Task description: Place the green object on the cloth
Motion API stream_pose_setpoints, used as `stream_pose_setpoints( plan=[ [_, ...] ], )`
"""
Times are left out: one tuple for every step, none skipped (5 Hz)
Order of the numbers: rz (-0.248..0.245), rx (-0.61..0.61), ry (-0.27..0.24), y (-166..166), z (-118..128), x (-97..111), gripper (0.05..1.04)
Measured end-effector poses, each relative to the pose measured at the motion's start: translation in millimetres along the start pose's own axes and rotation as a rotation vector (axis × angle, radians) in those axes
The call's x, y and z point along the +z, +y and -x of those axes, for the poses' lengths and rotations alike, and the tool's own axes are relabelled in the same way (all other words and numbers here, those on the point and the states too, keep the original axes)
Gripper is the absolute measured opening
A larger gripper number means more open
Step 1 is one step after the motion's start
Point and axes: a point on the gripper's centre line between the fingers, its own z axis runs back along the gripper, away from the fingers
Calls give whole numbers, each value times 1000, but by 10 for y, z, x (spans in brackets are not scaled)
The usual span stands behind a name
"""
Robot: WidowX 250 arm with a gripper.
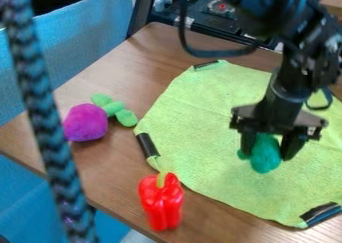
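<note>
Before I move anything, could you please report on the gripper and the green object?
Gripper closed on green object, over cloth. Whether it touches cloth, can't tell. Red pepper by cloth's edge, apparently not in the way.

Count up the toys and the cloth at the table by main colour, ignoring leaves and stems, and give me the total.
Green: 2 (cloth, green object)
Purple: 1 (plush toy)
Red: 1 (pepper)
Total: 4

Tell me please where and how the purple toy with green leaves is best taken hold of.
I would pinch the green stalk from above, across its length: the toy lies on its side, and this part looks clearly narrower than the round purple body.
</note>
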Motion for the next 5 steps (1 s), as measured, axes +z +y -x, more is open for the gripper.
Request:
stream_pose_setpoints(
  plan=[
    [-27,-13,22,-84,99,-106,738],
    [-17,-28,38,-121,114,-108,782],
    [-25,-11,58,-81,119,-116,1000],
    [-3,40,56,1,13,31,1003],
    [38,86,76,105,-108,248,1000]
  ],
)
